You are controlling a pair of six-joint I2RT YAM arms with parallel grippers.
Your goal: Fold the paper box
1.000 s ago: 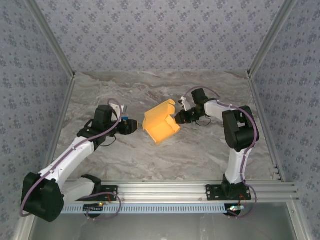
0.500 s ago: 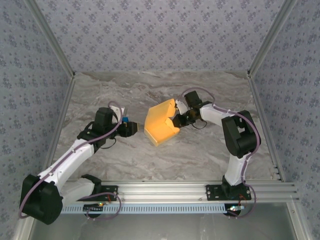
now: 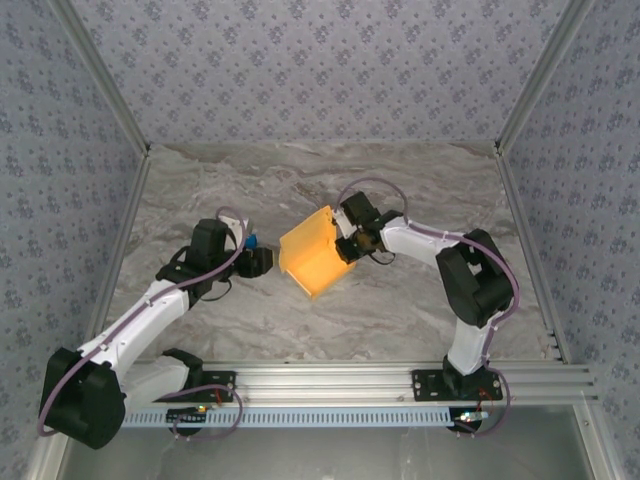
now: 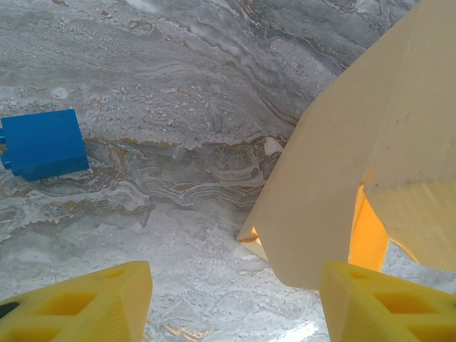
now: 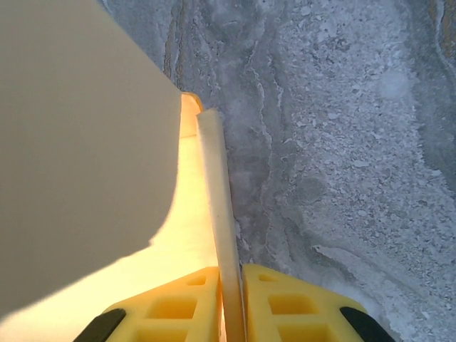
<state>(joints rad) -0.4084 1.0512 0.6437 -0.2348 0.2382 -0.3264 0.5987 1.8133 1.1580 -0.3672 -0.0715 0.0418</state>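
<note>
Arms both reach inward, elbows bent. Your right tool [image 5: 231,285] pinches a wall of the paper box [image 3: 312,258]. Your left tool [image 4: 235,305] waits beside it, fingers apart.

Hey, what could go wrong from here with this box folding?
The right gripper pinches only a thin flap edge of the paper box, so the flap could slip out or crease.
The left gripper is open beside the box, not holding it, and a push could tip it.
The blue block lies close by and might get knocked.
</note>
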